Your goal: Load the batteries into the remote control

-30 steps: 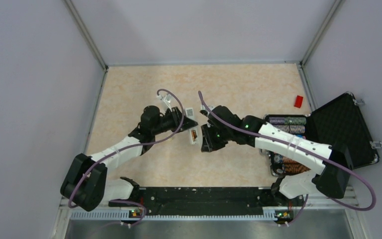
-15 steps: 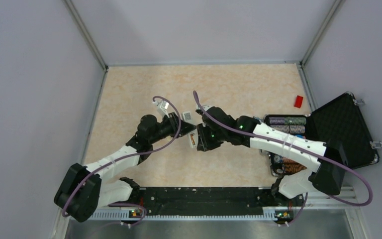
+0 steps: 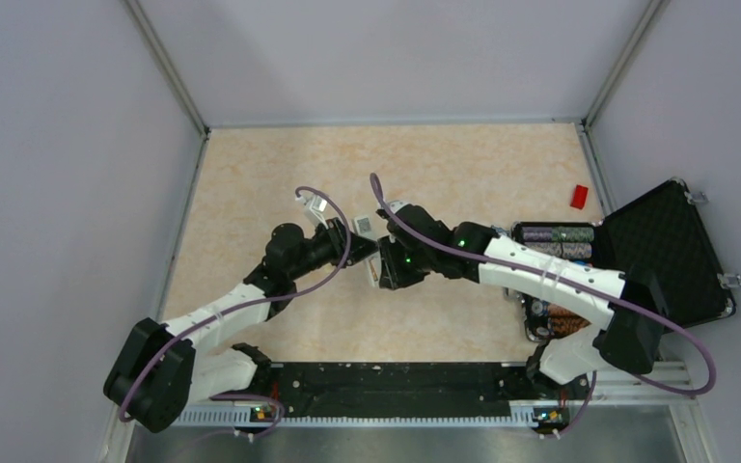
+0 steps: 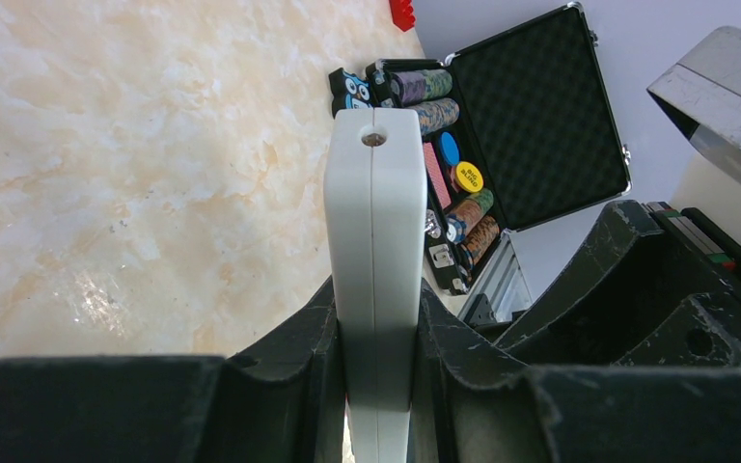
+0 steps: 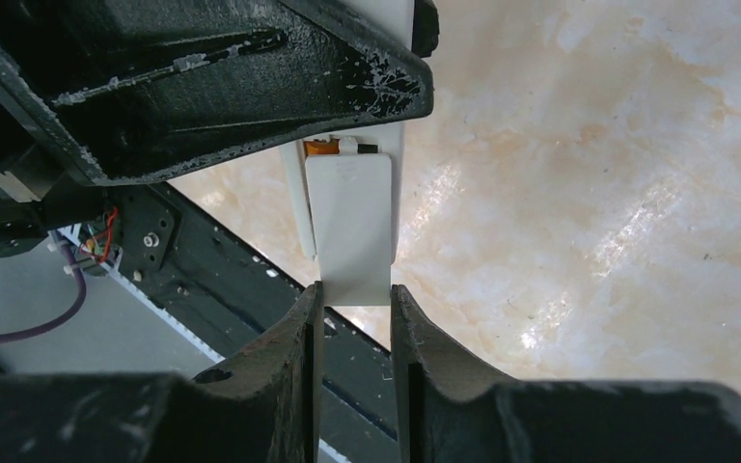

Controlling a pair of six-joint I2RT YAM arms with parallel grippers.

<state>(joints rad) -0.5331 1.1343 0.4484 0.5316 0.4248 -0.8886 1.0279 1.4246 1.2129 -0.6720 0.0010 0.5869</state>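
Note:
My left gripper (image 3: 364, 251) is shut on the white remote control (image 3: 370, 262) and holds it on edge above the table. In the left wrist view the remote (image 4: 374, 222) stands up between the jaws (image 4: 376, 307). My right gripper (image 3: 386, 270) meets it from the right. In the right wrist view its fingertips (image 5: 354, 294) grip the lower end of a white battery cover (image 5: 350, 227) that lies along the remote's back. An orange battery end (image 5: 323, 147) shows just above the cover. The other battery is hidden.
An open black case (image 3: 671, 253) with striped chip rolls (image 3: 558, 233) lies at the right; it also shows in the left wrist view (image 4: 540, 116). A small red block (image 3: 579, 196) lies behind it. A black rail (image 3: 386, 386) runs along the near edge.
Both grippers have shifted a little left and come closer together. The right gripper now sits tight against the remote's back. The left keeps its hold on the remote.

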